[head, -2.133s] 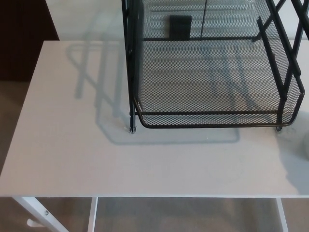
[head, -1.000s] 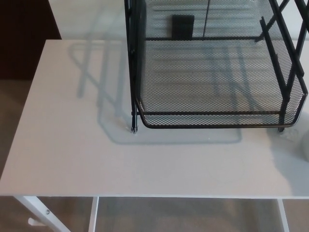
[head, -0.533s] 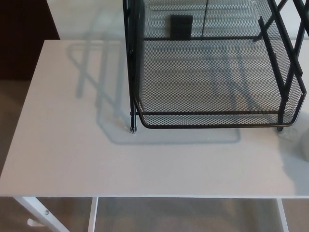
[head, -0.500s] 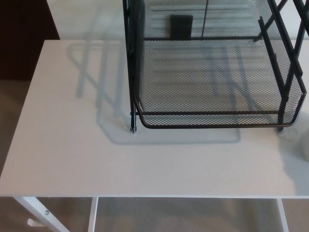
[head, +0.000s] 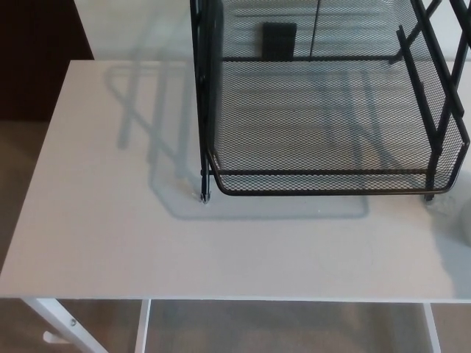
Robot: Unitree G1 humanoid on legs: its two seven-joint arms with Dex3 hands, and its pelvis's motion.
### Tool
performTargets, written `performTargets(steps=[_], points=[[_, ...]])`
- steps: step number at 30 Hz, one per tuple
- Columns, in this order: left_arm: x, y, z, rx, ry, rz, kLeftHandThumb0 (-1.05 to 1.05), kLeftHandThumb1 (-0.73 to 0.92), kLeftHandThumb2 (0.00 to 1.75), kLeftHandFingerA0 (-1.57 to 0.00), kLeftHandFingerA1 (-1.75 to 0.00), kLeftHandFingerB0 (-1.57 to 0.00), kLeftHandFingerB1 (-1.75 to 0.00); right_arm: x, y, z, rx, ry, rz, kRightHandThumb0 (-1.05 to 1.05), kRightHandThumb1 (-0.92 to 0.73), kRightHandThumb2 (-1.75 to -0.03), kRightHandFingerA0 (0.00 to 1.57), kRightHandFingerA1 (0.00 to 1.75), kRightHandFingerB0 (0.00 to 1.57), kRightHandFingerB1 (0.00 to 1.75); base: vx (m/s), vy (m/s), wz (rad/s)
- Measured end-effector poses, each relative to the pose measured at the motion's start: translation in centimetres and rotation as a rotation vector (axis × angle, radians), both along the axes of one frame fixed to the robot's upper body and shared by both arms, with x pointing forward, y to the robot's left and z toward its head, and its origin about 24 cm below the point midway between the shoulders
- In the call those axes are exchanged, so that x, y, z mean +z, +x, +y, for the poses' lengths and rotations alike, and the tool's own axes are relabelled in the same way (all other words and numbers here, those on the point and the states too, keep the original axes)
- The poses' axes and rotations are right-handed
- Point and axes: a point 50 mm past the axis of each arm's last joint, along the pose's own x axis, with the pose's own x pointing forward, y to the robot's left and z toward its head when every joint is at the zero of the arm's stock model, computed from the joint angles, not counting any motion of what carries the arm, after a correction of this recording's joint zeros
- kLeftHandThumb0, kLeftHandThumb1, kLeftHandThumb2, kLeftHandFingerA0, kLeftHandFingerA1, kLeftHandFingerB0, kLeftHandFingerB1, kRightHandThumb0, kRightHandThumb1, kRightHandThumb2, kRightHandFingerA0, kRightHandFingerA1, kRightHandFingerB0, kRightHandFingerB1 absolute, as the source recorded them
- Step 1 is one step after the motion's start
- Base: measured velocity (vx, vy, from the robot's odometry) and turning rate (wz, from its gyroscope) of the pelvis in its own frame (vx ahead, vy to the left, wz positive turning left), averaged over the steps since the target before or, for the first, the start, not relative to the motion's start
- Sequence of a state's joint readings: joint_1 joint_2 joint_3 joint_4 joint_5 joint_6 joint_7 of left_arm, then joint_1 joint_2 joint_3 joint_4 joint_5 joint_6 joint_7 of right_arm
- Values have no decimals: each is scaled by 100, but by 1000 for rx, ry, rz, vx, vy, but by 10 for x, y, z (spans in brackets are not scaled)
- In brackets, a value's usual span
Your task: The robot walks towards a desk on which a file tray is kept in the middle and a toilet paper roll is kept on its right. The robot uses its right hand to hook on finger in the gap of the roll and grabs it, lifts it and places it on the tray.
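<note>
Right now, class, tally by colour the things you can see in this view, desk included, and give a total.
Black wire-mesh file tray: 1
White rectangular desk: 1
White toilet paper roll, only a sliver at the right edge: 1
Total: 3

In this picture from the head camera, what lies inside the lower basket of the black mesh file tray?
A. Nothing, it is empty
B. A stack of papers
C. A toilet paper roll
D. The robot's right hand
A: through the mesh of the file tray only the white desk and shadows show; no roll, paper or hand lies in it.
</note>
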State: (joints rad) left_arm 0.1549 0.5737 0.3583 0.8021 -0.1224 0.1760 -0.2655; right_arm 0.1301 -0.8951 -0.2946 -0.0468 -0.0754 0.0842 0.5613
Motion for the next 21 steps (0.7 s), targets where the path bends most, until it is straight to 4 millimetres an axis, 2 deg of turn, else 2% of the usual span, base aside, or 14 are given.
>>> performTargets(steps=[1, 2, 3, 4, 6, 7, 8, 13, 14, 15, 18, 19, 20, 21], points=[[0, 0, 0, -1, 0, 0, -91, 92, 66, -47, -80, -19, -68, -1, 0, 0, -1, -1, 4, -50, -55, -70, 3, 25, 12, 31, 0, 0, 0], [0, 0, 0, -1, 1, 1, -92, 90, 65, -48, -80, -19, -68, -1, -1, 0, -1, -2, 6, -44, -60, -58, 0, 32, 14, 27, 0, 0, 0], [0, -1, 0, 0, 0, 0, -91, 90, 66, -48, -79, -18, -67, -2, -1, 0, -1, -3, 11, -46, -60, -58, 0, 31, 14, 27, 0, 0, 0], [0, 0, 0, 1, 1, -1, -93, 91, 65, -47, -80, -19, -68, -3, -1, 0, -3, -4, 16, -49, -54, -70, 3, 25, 12, 32, 0, 0, 0], [1, 0, 0, -4, 3, -4, -93, 91, 66, -46, -80, -17, -67, -6, -1, -1, -6, -6, 26, -51, -54, -69, 4, 29, 13, 33, 0, 0, 0], [1, 0, 0, -4, 3, -4, -92, 90, 66, -47, -81, -18, -69, -7, -1, -2, -8, -7, 31, -47, -59, -58, 1, 35, 16, 28, 0, 0, 0], [1, -1, 0, -4, 2, -3, -92, 91, 67, -45, -82, -18, -69, -8, -1, -2, -10, -9, 36, -56, -55, -71, 3, 30, 14, 33, 0, 0, 0], [3, 1, -1, -19, 6, -9, -93, 91, 66, -46, -81, -20, -69, -14, 1, 0, -1, -24, 63, -50, -55, -68, 5, 29, 14, 33, 0, 0, 0], [3, 1, -1, -20, 5, -9, -92, 90, 66, -46, -81, -20, -69, -14, 1, 1, 3, -29, 63, -43, -58, -60, 6, 27, 16, 28, 0, 0, 0], [3, 1, -1, -21, 5, -9, -92, 90, 66, -46, -80, -20, -68, -14, 2, 3, 9, -33, 64, -43, -58, -59, 6, 28, 16, 28, 0, 0, 0], [3, 2, -1, -22, 3, -12, -91, 91, 67, -47, -83, -21, -71, -16, 4, 7, 26, -45, 69, -43, -58, -60, 6, 28, 15, 28, 0, 0, 0], [3, 2, -1, -21, 2, -11, -92, 91, 67, -48, -82, -21, -71, -16, 4, 7, 28, -48, 71, -51, -55, -69, 6, 29, 12, 33, 0, 0, 0], [2, 2, -1, -19, 1, -8, -90, 92, 67, -48, -81, -21, -69, -16, 5, 8, 31, -52, 72, -44, -58, -60, 6, 27, 16, 28, 0, 0, 0], [1, 1, -1, -16, -2, -4, -89, 92, 66, -47, -80, -20, -69, -16, 6, 9, 34, -55, 72, -48, -56, -68, 6, 27, 13, 32, 0, 0, 0]])
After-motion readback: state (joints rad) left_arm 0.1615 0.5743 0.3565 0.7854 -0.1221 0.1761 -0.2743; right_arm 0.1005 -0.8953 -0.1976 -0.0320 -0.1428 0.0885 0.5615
